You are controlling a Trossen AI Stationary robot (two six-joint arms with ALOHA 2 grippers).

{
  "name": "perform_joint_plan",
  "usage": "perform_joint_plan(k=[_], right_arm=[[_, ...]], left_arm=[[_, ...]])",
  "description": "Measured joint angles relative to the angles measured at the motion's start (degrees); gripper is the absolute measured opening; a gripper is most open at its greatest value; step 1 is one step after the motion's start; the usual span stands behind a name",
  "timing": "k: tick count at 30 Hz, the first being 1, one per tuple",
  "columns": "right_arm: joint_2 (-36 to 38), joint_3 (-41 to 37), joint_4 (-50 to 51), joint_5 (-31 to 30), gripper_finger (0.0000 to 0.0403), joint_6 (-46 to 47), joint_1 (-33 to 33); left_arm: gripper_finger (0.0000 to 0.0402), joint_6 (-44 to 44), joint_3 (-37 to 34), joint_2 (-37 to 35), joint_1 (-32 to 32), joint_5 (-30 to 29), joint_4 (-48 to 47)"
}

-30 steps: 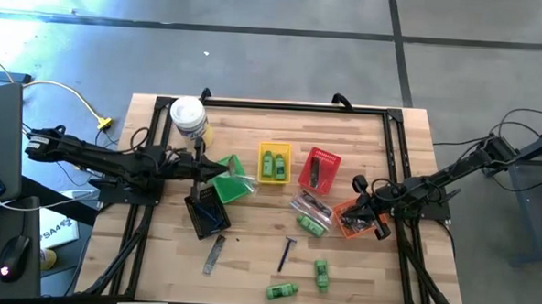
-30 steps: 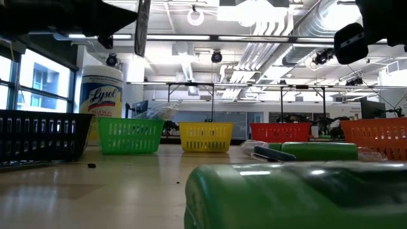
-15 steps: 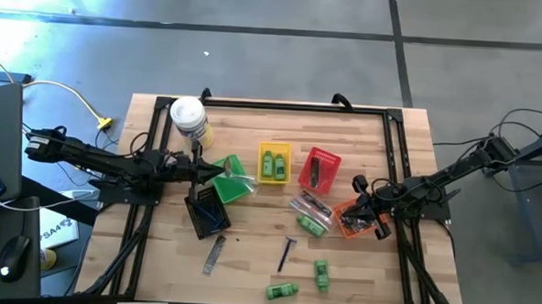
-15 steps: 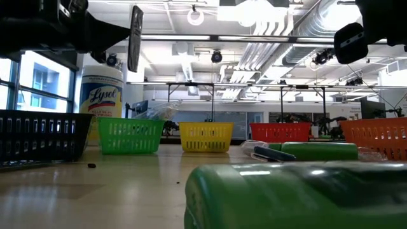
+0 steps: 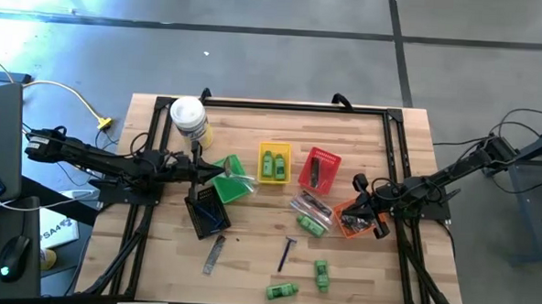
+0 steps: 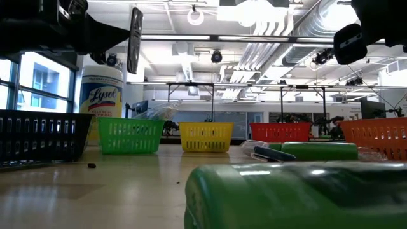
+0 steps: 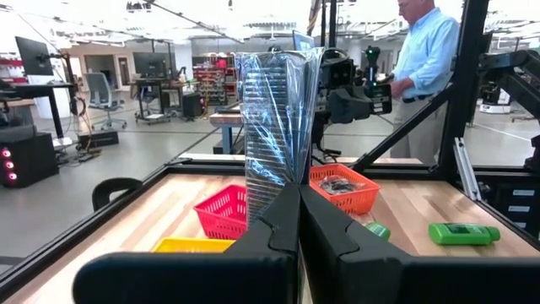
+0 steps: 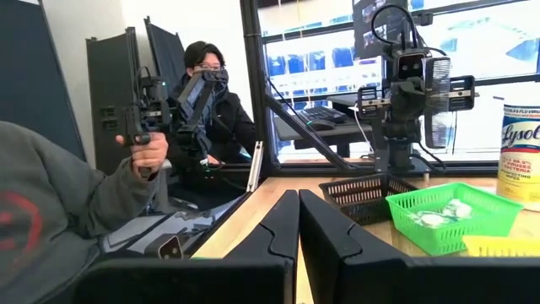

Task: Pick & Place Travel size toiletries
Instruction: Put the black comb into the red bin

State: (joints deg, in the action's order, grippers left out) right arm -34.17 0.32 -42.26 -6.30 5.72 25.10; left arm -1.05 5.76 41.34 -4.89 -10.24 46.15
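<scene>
- One wrapped comb [image 7: 277, 118] stands upright, pinched at its lower end between the left gripper's [image 7: 299, 196] clenched jaws, above the green basket [image 5: 206, 210].
- Right gripper [image 5: 375, 214], clenched and empty, hovers over the orange basket [image 5: 349, 220].

white canister [image 5: 188, 117], 5 small baskets

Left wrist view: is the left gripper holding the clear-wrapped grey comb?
Yes: the left gripper is shut on the clear-wrapped grey comb, which stands upright.
</scene>
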Motion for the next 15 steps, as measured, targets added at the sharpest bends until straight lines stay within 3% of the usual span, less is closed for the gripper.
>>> perform_joint_plan(k=[15], right_arm=[[-0.02,0.02,0.02,-0.01,0.0004,-1.05,0.02]], left_arm=[[0.0,-0.29,0.0,0.0,0.0,0.04,0.02]])
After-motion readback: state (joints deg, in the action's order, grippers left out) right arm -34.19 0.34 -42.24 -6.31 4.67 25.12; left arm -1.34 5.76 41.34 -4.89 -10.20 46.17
